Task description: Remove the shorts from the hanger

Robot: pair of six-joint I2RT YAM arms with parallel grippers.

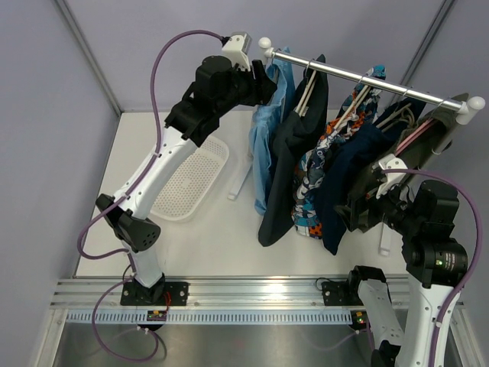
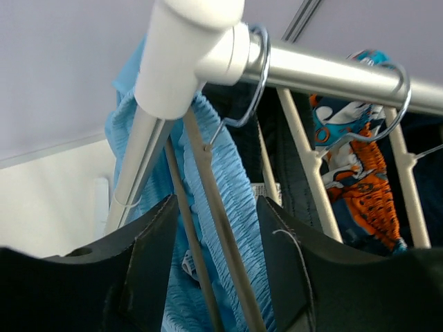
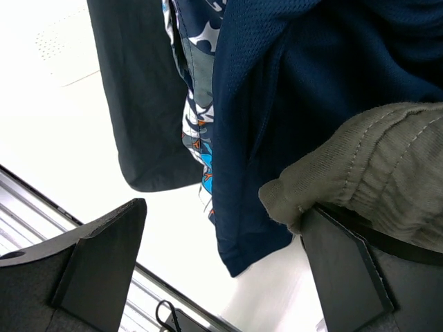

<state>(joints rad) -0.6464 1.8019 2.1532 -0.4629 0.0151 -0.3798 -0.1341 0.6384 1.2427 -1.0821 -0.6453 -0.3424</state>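
Shorts (image 2: 235, 207), light blue, between spread left fingers (image 2: 145, 277); right fingers (image 3: 104, 256) spread; basket (image 1: 195, 180) nearby.

This is a robotics lab test cell. Plain grey panel walls (image 1: 46, 115) close in a white table (image 1: 221, 229) on the left and far sides. An aluminium mounting rail (image 1: 252, 294) runs along the near edge, and a staged metal clothes rail (image 1: 367, 80) stands far right.
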